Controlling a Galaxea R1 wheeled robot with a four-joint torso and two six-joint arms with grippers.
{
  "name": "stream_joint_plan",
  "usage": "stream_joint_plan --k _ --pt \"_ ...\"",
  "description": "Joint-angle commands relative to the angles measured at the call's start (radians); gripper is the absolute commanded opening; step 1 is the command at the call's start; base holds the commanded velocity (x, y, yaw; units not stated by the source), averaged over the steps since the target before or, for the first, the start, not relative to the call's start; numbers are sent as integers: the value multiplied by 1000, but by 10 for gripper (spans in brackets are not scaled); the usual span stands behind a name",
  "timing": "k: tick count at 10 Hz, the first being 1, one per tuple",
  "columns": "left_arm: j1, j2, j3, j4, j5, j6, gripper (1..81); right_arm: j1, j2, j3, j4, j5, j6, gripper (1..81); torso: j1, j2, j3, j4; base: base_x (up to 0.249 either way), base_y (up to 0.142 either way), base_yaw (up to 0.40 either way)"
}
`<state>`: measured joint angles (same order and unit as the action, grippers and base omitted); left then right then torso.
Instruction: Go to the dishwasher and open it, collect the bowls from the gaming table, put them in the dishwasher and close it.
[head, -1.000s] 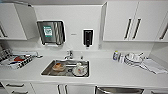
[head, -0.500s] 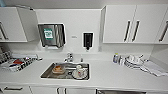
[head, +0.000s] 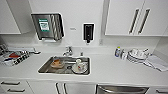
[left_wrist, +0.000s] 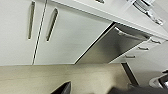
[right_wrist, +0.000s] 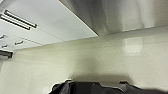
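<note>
Dishwasher (head: 121, 89): it sits under the white counter (head: 112, 71), to the right of the sink (head: 45, 67), at the lower edge of the head view. Its steel front also shows in the left wrist view (left_wrist: 107, 47), between the white cabinet doors (left_wrist: 62, 37) and a stack of drawers (left_wrist: 140, 50).

Door state: the front looks flush with the cabinets and the bar handle is up at the top, so I judge that it is shut.

Robot position: the camera faces the counter from close, so the drive to the dishwasher seems nearly finished or finished.

Done so far: only the approach, as far as I can judge.

Left to do: opening the door, fetching the bowls from the gaming table, loading them, and closing the door.

Sink content: some used dishes lie in it; they are too blurred to name.

Counter content: a stack of white plates (head: 137, 55) stands at the right, near a small bottle (head: 117, 51).

Left fingers: dark parts show at the edge of the left wrist view, but I cannot tell if they are apart or together.

Right fingers: the same, I cannot tell.
</note>
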<state>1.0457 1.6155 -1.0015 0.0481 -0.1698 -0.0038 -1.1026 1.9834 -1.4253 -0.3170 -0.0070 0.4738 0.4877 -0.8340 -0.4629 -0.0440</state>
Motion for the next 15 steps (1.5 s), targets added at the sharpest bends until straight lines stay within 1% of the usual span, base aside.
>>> stream_joint_plan --k 1,2,4,5,6,7,8,9,10,11,12,13,14,15 --pt "-222 -69 73 -11 198 -18 811 117 -76 51 10 -22 34 811 64 -99 2 0 0 0 0" --pt "-276 -69 78 -17 258 -31 811 134 -84 60 10 -22 52 811 83 -127 -26 0 0 0 0" --pt "-393 -84 119 -22 375 -39 811 161 -85 65 10 -24 92 811 119 -183 -45 0 0 0 0" --pt "-439 -94 141 -22 420 -44 811 169 -82 71 10 -27 92 811 141 -217 -47 0 0 0 0" --pt "-462 -101 161 -22 435 -42 811 174 -79 71 10 -28 92 811 164 -253 -48 0 0 0 0" --pt "-473 -110 188 -20 435 -44 811 174 -78 68 10 -28 94 811 187 -291 -48 0 0 0 0" --pt "-488 -110 204 -22 437 -44 811 174 -78 65 10 -24 97 811 208 -324 -114 0 0 0 0" --pt "-499 -109 204 -24 440 -44 811 174 -79 66 10 -21 98 811 228 -356 -144 0 0 0 0" --pt "-509 -103 202 -24 455 -50 811 183 -78 69 9 -22 109 811 243 -382 -155 0 0 0 0" --pt "-520 -95 201 -22 466 -70 811 192 -76 76 10 -22 112 811 263 -413 -183 0 0 0 0" --pt "-537 -95 202 -23 474 -76 811 201 -75 83 12 -22 112 811 345 -542 -305 0 0 0 0" --pt "-559 -100 204 -22 496 -74 811 200 -73 85 12 -22 112 811 244 -385 -251 0 0 0 0" --pt "-578 -109 211 -19 519 -74 811 195 -68 82 10 -21 112 811 264 -416 -233 0 0 0 0" --pt "-591 -118 216 -17 520 -74 811 195 -68 83 10 -21 112 811 278 -439 -212 0 0 0 0"
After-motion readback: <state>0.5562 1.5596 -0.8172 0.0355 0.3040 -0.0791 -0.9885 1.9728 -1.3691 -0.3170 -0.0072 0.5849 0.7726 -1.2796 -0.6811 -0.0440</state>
